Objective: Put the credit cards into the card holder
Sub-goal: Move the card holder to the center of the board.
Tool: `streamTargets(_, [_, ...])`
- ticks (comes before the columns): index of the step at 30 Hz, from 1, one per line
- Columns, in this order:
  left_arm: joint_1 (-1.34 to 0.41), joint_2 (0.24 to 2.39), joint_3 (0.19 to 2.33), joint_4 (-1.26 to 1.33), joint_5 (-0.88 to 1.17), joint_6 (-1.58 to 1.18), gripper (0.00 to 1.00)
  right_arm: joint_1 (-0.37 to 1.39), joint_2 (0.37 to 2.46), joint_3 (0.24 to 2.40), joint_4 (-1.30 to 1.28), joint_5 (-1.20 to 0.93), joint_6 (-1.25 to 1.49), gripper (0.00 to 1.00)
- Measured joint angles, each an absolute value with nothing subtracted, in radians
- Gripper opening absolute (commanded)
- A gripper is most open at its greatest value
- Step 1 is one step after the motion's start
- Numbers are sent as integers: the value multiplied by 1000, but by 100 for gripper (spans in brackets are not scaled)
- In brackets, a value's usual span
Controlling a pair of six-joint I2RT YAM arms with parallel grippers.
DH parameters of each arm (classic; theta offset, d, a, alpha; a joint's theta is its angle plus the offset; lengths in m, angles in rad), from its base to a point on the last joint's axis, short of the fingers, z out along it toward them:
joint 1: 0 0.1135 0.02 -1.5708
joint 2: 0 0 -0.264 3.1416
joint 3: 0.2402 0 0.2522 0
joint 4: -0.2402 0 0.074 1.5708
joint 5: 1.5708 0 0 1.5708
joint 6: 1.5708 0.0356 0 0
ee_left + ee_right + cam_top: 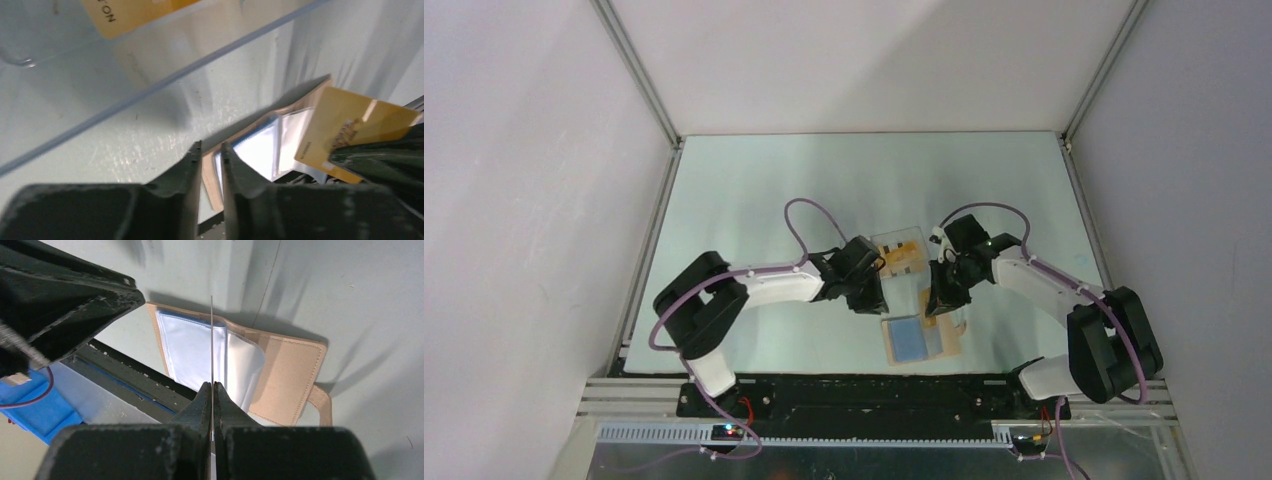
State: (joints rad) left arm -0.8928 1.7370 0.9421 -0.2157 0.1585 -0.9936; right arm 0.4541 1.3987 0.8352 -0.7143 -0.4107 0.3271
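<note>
The right gripper (213,387) clenched a thin orange-yellow credit card (350,125) edge-on over the open tan card holder with light blue panels (292,375); the left gripper (210,150) sat nearly closed at the holder's edge, and I could not tell whether it gripped; the card wanted squaring to a sleeve mouth, then slow easing.

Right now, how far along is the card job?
Done: card holder lies open; its sleeves show no card yet. In hand: right gripper is shut on one credit card, edge-on over the open sleeves. To do: seat that card, then the cards waiting in the clear tray. The left gripper sits by the holder's edge, nothing visibly held.
</note>
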Motion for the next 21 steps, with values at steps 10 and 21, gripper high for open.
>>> streamTargets(10, [-841,1628,970,-224,84,-884,51,441,1386,834,-714,-435,330,0])
streamTargets(21, [-868,1598,844,-214,182,-977,57,434,1309,779,-714,-439,407,0])
